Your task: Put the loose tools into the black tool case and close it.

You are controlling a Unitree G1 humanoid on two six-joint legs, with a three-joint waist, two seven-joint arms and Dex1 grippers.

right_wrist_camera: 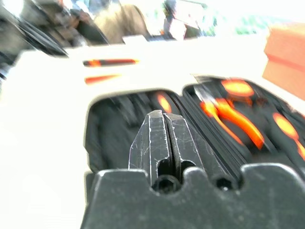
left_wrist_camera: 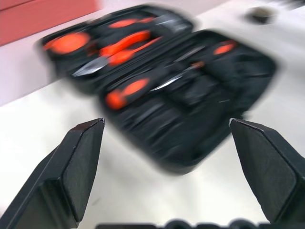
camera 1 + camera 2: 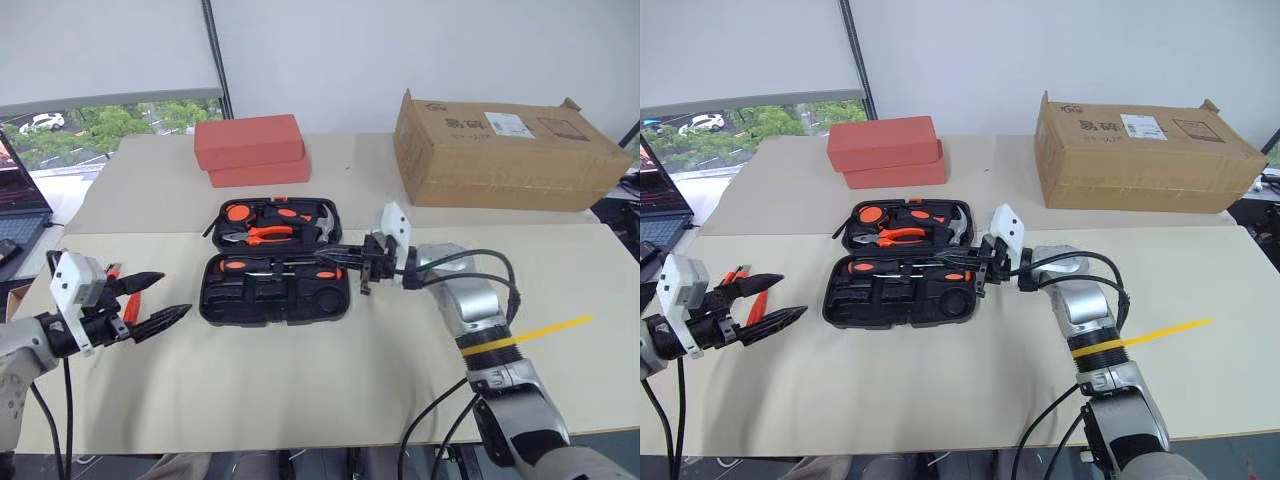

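The black tool case point(image 3: 275, 300) lies open in the middle of the table. Its far half holds orange-handled pliers point(image 3: 262, 235) and a hammer. The near half holds screwdrivers point(image 3: 270, 266) with orange-and-black handles. Two loose tools point(image 3: 752, 300) with orange on them lie on the table to the left of the case, just behind my left gripper point(image 3: 173, 294). That gripper is open and holds nothing. It points at the case point(image 2: 190, 95) from the left. My right gripper point(image 3: 335, 262) hovers over the case's right end and points left. Its fingers point(image 1: 159, 138) are pressed together with nothing between them.
Two stacked red boxes point(image 3: 250, 148) stand behind the case. A cardboard box point(image 3: 500, 150) sits at the back right and a laptop point(image 3: 20, 200) at the far left edge. A yellow tape strip point(image 3: 525, 333) sticks out from my right arm.
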